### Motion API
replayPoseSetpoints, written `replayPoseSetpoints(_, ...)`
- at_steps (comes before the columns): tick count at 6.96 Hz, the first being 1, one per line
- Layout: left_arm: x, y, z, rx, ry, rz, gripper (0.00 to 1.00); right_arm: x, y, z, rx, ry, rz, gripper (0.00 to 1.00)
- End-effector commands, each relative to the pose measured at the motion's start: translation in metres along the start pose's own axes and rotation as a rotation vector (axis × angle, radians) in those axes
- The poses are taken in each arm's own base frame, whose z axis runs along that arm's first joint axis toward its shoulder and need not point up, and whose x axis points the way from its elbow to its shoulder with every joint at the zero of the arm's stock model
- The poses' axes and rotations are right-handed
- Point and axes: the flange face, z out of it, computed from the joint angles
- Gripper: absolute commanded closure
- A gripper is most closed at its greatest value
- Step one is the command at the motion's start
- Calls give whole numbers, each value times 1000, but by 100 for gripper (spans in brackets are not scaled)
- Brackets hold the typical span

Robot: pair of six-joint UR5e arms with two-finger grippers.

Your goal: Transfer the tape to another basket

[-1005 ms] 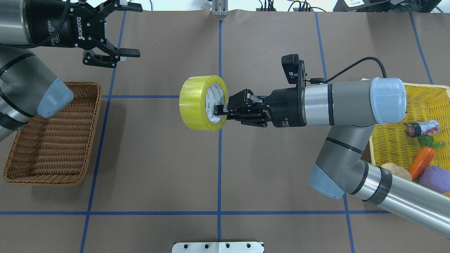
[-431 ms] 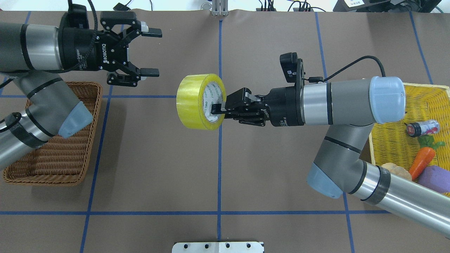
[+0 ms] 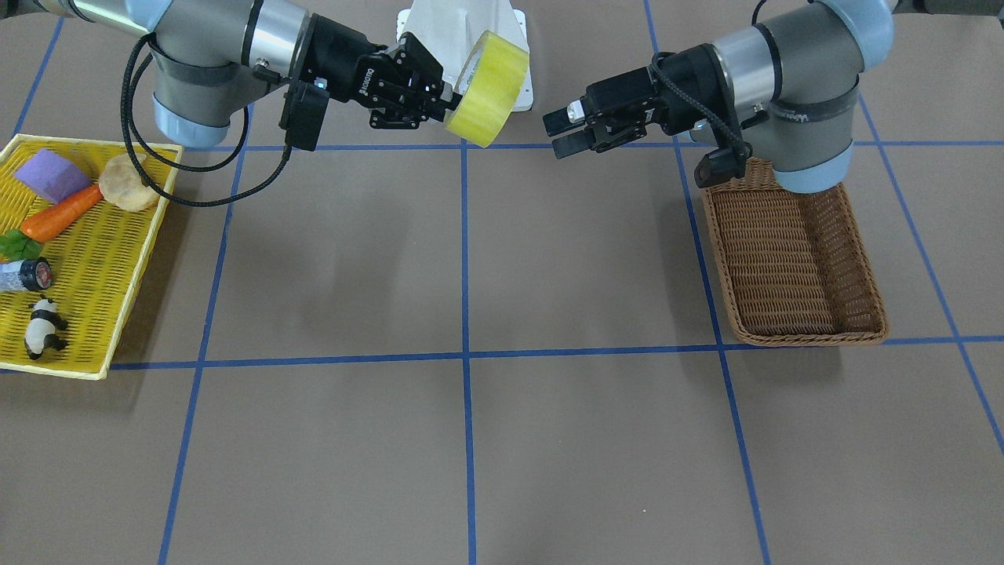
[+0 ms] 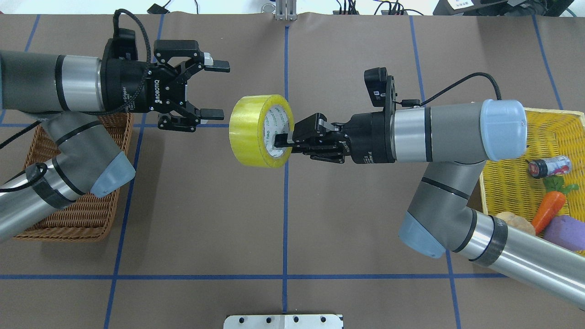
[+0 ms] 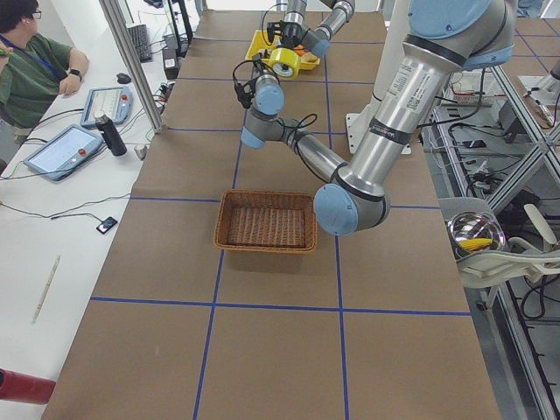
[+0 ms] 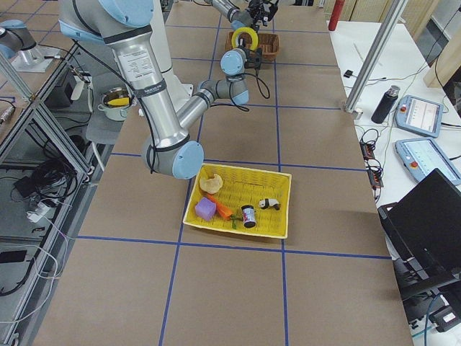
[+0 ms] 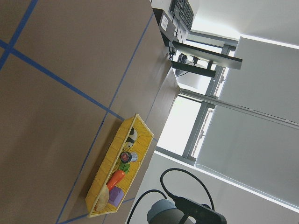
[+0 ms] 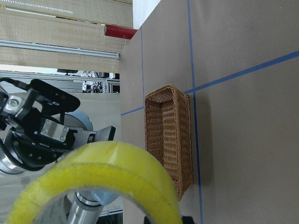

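Above the table (image 4: 320, 219), right fingers (image 4: 284, 144) clamp the tape (image 4: 249, 130); spread left fingers (image 4: 212, 113) face it, basket (image 4: 82, 214) behind.

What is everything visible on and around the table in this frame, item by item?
tape: 1, translucent yellow with a white core, held in the air over the table's middle
wicker basket: 1, brown, on the robot's left, nothing seen inside
mesh tray: 1, yellow, on the robot's right
carrot: 1, orange, in the tray
block: 1, purple, in the tray
rounded food item: 1, beige, in the tray
small bottle: 1, dark cap, in the tray
panda figure: 1, black and white, in the tray
table: 1, brown with blue lines
person: 1, green top, seated beside the table
right gripper: 1, black, jaws shut on the tape's wall
left gripper: 1, black, jaws open, facing the tape, apart from it
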Motion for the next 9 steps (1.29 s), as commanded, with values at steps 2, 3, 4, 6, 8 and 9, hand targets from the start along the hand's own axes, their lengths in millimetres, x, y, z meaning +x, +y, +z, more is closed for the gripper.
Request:
replayPoseSetpoints(2, 0, 18, 10, -40, 7, -8, 3, 1, -1, 0, 5, 0, 0, 100)
replayPoseSetpoints(3, 7, 26, 10, -47, 14, -4, 11, 1, -1, 0, 6, 2, 1, 100)
replayPoseSetpoints(4, 11, 30, 9, -52, 20, 0, 21, 1, 1, 2, 2, 2, 2, 100)
replayPoseSetpoints(6, 12, 37, 20, -57, 40, -4, 30, 2, 1, 2, 0, 4, 3, 100)
replayPoseSetpoints(8, 9, 43, 30, -55, 57, -15, 47, 2, 1, 1, 0, 2, 1, 100)
replayPoseSetpoints(9, 11, 44, 29, -58, 60, -11, 54, 3, 2, 2, -3, 4, 2, 100)
